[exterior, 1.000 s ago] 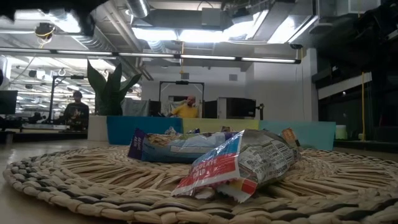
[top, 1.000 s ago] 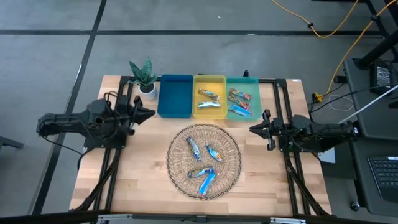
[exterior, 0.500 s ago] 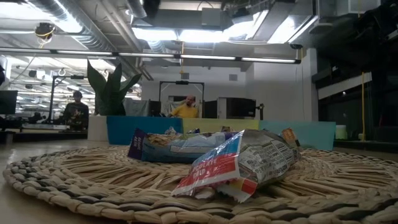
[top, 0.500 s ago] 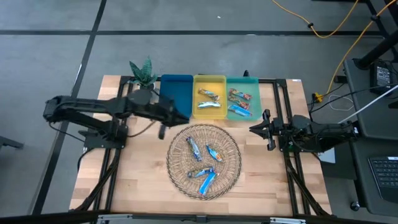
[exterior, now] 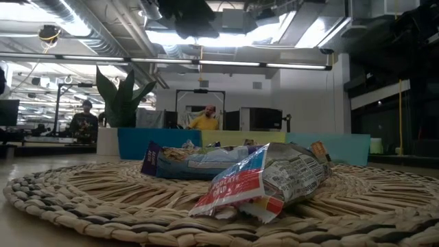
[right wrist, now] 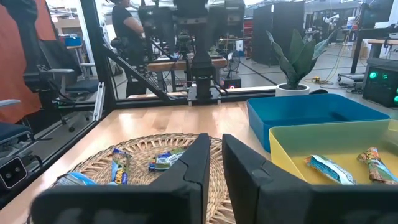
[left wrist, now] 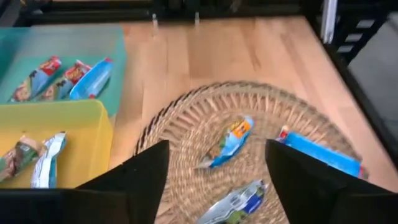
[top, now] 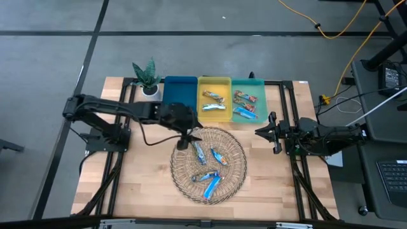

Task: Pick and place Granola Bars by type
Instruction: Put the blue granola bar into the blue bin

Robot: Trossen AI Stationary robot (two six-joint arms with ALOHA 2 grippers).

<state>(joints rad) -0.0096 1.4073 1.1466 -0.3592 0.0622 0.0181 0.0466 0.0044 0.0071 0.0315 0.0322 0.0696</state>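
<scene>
Several Granola Bars lie on the round woven mat (top: 208, 165): a silvery-blue one (top: 198, 150), a blue-orange one (top: 219, 156), a multicolour one (top: 205, 175) and a bright blue one (top: 212, 185). More bars lie in the yellow tray (top: 214, 98) and the green tray (top: 248, 97). My left gripper (top: 189, 137) hangs open above the mat's far left part, with the blue-orange bar (left wrist: 227, 142) ahead of its fingers. It touches nothing. My right gripper (top: 259, 131) waits shut at the mat's right side.
A blue tray (top: 179, 97) stands left of the yellow one, and a potted plant (top: 147, 77) at the far left corner. Black rails (top: 289, 127) frame the table's sides. Bare wood lies near the front edge. People show in the room behind the table (exterior: 206, 118).
My left arm has swung from its place at the table's left side toward the right and nearer, out over the woven mat, and tipped down toward the bars. Its fingers now stand apart. The bars lie as before.
</scene>
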